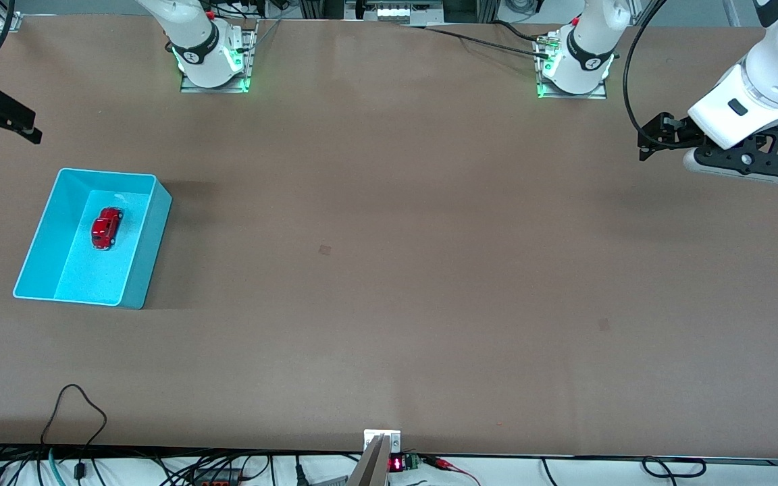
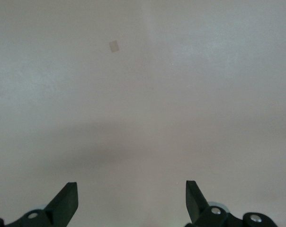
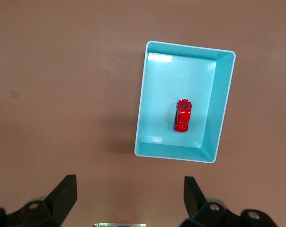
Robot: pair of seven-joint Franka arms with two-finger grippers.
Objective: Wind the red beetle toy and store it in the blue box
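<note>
The red beetle toy [image 1: 107,228] lies inside the blue box [image 1: 149,250], which stands on the table toward the right arm's end. The right wrist view looks down on the box [image 3: 219,109] with the toy [image 3: 183,115] on its floor. My right gripper [image 1: 4,137] is open and empty, held up over the table's edge past the box; its fingers frame bare table in the right wrist view [image 3: 129,182]. My left gripper [image 1: 649,138] is open and empty, raised over the left arm's end of the table, with only bare table below it in the left wrist view [image 2: 130,187].
The two arm bases [image 1: 213,61] [image 1: 575,64] stand along the table's edge farthest from the front camera. Small tape marks [image 1: 325,250] [image 1: 604,325] lie on the brown table. Cables [image 1: 78,412] run along the edge nearest the front camera.
</note>
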